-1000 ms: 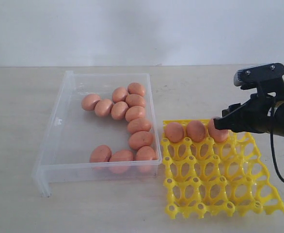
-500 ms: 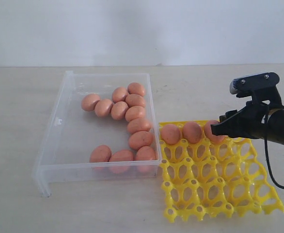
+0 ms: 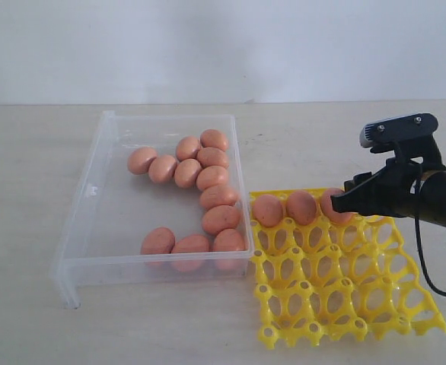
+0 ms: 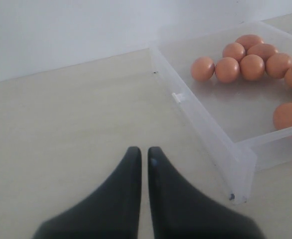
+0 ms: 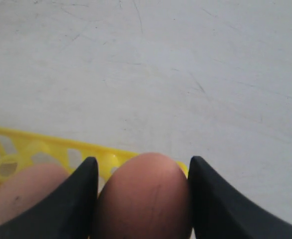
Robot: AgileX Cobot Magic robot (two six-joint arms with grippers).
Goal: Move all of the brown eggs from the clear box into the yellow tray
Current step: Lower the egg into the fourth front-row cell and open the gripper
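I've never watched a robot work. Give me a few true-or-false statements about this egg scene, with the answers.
1. The right claw has a brown egg between its fingers. True.
2. The yellow tray is full. False: only three eggs are there, along one edge row.
3. The clear box is empty. False: about a dozen eggs lie in it.
4. The left claw is closed and holds nothing. True.
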